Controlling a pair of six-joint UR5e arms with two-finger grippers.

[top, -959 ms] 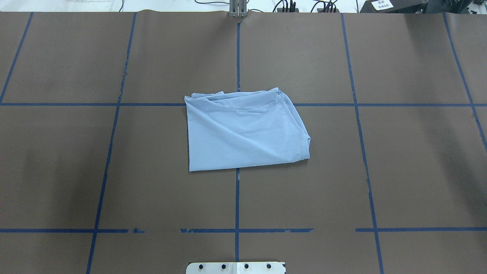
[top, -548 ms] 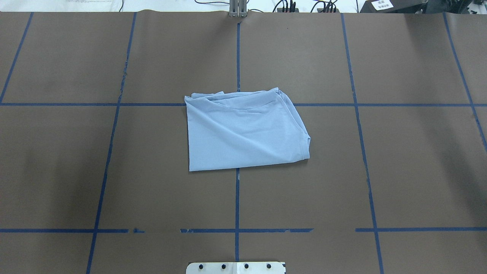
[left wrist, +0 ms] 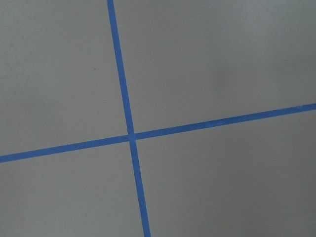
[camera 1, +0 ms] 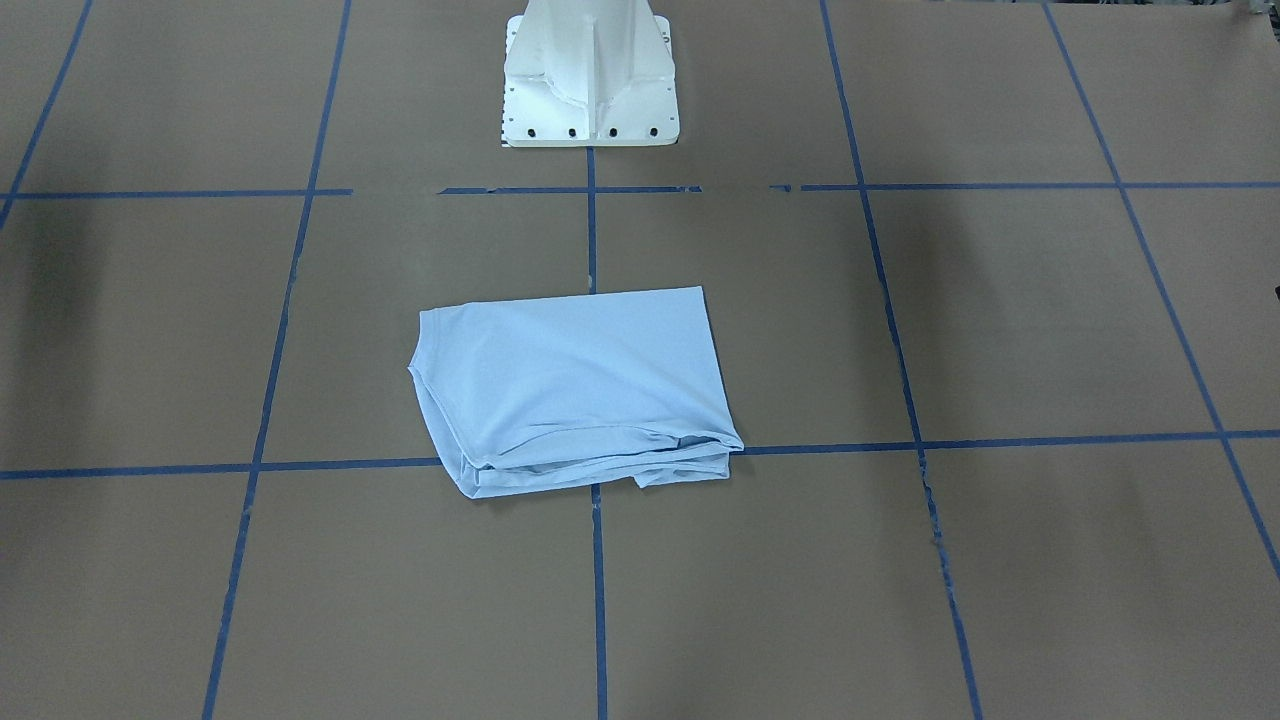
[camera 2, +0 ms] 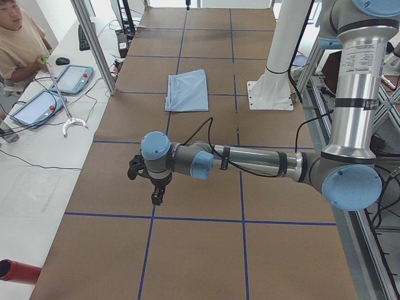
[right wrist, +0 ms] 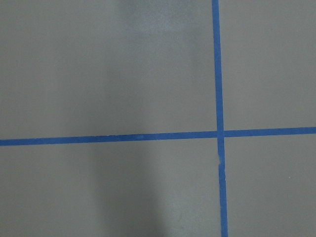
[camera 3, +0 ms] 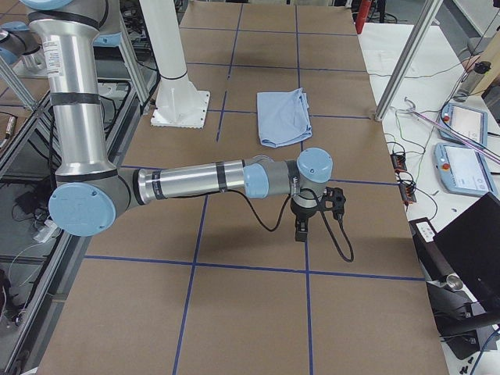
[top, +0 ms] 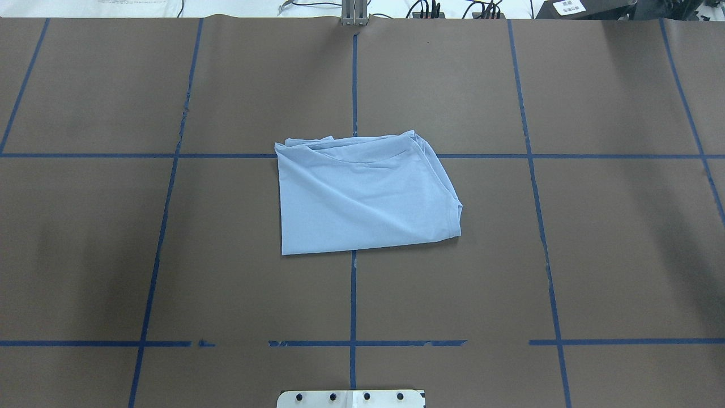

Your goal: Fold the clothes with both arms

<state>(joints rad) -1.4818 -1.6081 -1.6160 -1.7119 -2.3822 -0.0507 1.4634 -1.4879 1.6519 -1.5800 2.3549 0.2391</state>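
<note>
Lying folded on the brown table (top: 170, 255) — a light blue T-shirt (top: 362, 195)

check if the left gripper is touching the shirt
Apart. The exterior left view shows a stretch of brown table between the left gripper and the folded shirt.

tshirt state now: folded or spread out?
Folded. The T-shirt lies flat on the table as a compact rectangle, with stacked layer edges showing along its side away from the robot.
</note>
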